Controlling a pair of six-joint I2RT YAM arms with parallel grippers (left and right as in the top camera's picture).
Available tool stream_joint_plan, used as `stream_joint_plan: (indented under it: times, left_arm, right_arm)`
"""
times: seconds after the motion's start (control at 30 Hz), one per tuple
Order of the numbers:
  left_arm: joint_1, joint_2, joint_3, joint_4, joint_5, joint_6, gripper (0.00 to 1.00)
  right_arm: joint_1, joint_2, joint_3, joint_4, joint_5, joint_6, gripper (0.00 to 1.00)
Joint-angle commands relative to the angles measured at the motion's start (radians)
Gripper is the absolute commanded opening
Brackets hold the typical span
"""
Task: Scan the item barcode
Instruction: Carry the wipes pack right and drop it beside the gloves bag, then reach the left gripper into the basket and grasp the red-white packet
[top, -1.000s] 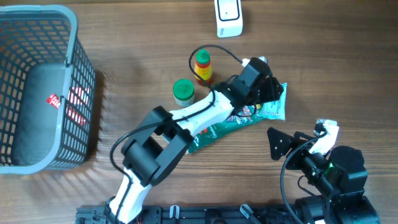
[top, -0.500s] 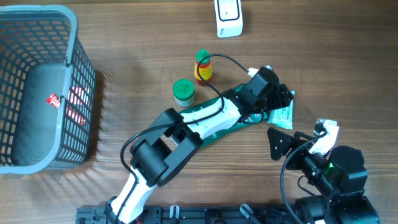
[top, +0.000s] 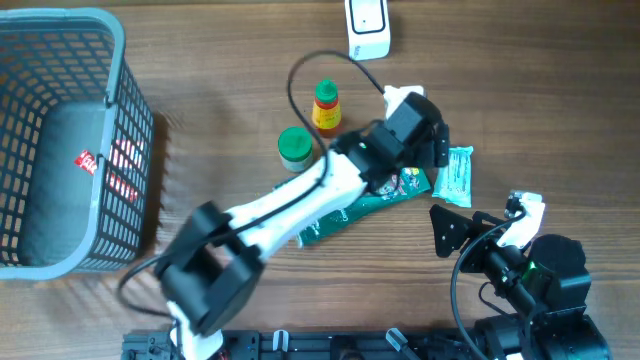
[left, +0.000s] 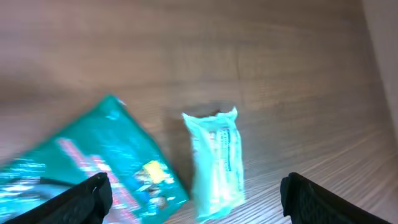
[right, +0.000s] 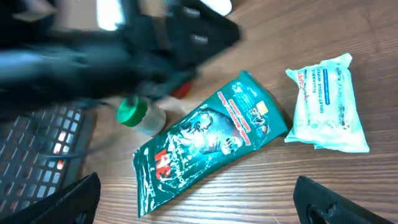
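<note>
A pale green tissue pack (top: 457, 174) lies flat on the wooden table, free of both grippers. It also shows in the left wrist view (left: 216, 158) and the right wrist view (right: 326, 103). My left gripper (top: 437, 145) hovers just above and left of the pack, open, with nothing between its fingers (left: 198, 200). A dark green glove packet (top: 366, 206) lies beside the pack, partly under the left arm. My right gripper (top: 462, 233) rests open near the table's front right, its view (right: 196, 202) facing both packets. A white scanner (top: 367, 27) stands at the back edge.
A green-lidded jar (top: 295, 147) and a yellow-and-red bottle (top: 325, 106) stand left of the left gripper. A grey mesh basket (top: 118, 70) holding a small red packet fills the far left. The left arm's black cable loops over the bottle.
The left gripper has opened and let go of the tissue pack, which now lies on the table. The left arm has pulled back up and to the left. The right arm is still.
</note>
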Motion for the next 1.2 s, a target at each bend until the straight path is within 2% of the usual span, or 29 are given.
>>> stream_joint_plan:
  times: [0.0,0.13,0.23,0.3,0.4,0.53,0.63,0.73,0.83,0.9,0.97,1.0,1.1,1.17]
  left_arm:
    - [0.03,-0.149,0.011,-0.092,-0.078,0.288,0.91]
    - [0.048,-0.323,0.011,-0.202,-0.153,0.44,0.97]
    - [0.066,-0.492,0.011,-0.247,-0.321,0.506,1.0]
    - [0.09,-0.602,0.011,-0.244,-0.444,0.509,1.0]
    - [0.178,-0.775,0.011,-0.223,-0.602,0.53,1.0]
    - [0.446,-0.954,0.011,-0.196,-0.659,0.525,1.0]
    - [0.666,-1.004,0.011,-0.199,-0.66,0.5,1.0]
    - [0.938,-0.994,0.011,-0.249,-0.657,0.353,1.0]
    - [1.182,-0.924,0.011,-0.332,-0.535,0.204,1.0]
    - [1.341,-0.838,0.011,-0.387,-0.317,0.149,1.0]
    - [1.437,-0.737,0.011,-0.432,-0.142,0.127,1.0]
    - [1.476,-0.665,0.011,-0.455,-0.047,0.128,1.0]
    - [1.506,-0.508,0.011,-0.484,0.072,0.125,1.0]
    - [1.505,-0.41,0.011,-0.51,0.139,0.05,1.0]
  right_arm:
    - [0.0,-0.005,0.001,0.005,0.013,0.005,1.0]
    - [0.0,-0.005,0.001,0.005,0.013,0.005,1.0]
    - [0.0,-0.005,0.001,0.005,0.013,0.005,1.0]
    - [0.0,-0.005,0.001,0.005,0.013,0.005,1.0]
    - [0.0,-0.005,0.001,0.005,0.013,0.005,1.0]
    - [0.0,-0.005,0.001,0.005,0.013,0.005,1.0]
    - [0.0,-0.005,0.001,0.005,0.013,0.005,1.0]
    - [0.0,-0.005,0.001,0.005,0.013,0.005,1.0]
    - [0.0,-0.005,0.001,0.005,0.013,0.005,1.0]
    - [0.0,-0.005,0.001,0.005,0.013,0.005,1.0]
    - [0.0,-0.005,0.001,0.005,0.013,0.005,1.0]
    - [0.0,-0.005,0.001,0.005,0.013,0.005,1.0]
    - [0.0,-0.005,0.001,0.005,0.013,0.005,1.0]
    - [0.0,-0.005,0.001,0.005,0.013,0.005,1.0]
